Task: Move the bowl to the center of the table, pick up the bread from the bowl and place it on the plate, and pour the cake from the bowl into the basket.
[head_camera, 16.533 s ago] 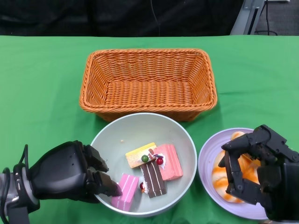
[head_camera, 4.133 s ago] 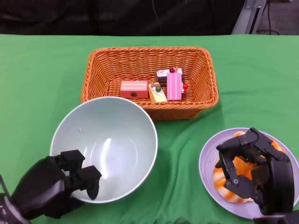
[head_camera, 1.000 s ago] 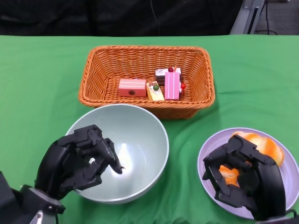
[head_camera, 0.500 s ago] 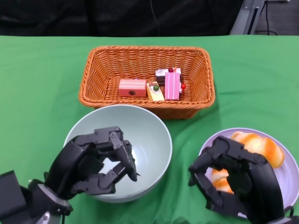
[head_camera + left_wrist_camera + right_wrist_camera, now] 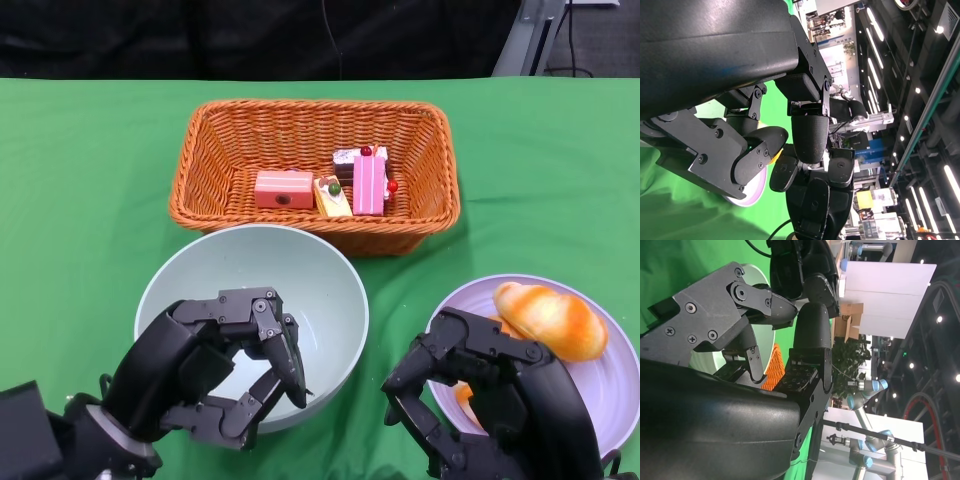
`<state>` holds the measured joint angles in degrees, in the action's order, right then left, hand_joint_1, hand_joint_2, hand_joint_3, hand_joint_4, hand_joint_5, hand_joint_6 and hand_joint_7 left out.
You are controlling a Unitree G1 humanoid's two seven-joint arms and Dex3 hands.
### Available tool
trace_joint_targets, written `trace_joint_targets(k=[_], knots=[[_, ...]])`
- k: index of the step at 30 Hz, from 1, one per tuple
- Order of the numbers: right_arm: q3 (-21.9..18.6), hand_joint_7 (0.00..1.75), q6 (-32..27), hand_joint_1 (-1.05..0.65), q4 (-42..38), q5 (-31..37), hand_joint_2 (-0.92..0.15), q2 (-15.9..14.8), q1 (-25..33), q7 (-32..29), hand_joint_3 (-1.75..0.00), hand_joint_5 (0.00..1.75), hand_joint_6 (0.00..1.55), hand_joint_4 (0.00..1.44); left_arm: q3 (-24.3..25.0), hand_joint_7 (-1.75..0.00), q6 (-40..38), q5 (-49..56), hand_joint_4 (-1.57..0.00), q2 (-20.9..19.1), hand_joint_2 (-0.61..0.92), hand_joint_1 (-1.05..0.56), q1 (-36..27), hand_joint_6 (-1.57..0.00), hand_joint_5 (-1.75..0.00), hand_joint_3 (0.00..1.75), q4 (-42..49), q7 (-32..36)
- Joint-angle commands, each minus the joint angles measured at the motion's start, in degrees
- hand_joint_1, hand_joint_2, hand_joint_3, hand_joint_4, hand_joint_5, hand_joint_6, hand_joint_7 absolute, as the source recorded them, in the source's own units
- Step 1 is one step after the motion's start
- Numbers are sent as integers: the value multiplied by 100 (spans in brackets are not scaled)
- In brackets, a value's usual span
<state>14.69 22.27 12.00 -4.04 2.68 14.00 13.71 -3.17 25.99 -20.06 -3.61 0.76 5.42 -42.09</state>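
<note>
Only the head view shows the table's things whole; each wrist view is filled by its own black fingers, with the other hand, a sliver of green cloth and a hall with lamps behind. The left hand [image 5: 215,375] hangs over the near rim of the bowl [image 5: 330,290], fingers curled but apart, holding nothing. The right hand [image 5: 480,400] sits over the near edge of the plate [image 5: 615,385], likewise holding nothing. The bowl shows no food. Bread [image 5: 550,320] lies on the plate. Cake pieces [image 5: 335,185] lie in the basket [image 5: 215,160].
</note>
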Motion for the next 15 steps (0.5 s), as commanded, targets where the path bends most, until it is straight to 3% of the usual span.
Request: trace_joint_targets(k=[1, 15], knots=[[-22, 110, -80, -22, 84, -74, -50, -68, 33, -24, -93, 145, 80, 82, 7, -137, -37, 42, -75, -118, 46, -9, -72, -77, -159, 127, -76, 66], [-40, 110, -72, -19, 60, -113, -48, -96, 28, 16, -97, 144, 80, 82, 3, -140, 48, 73, -74, -148, 47, -9, -90, -74, -158, 125, -16, 55]])
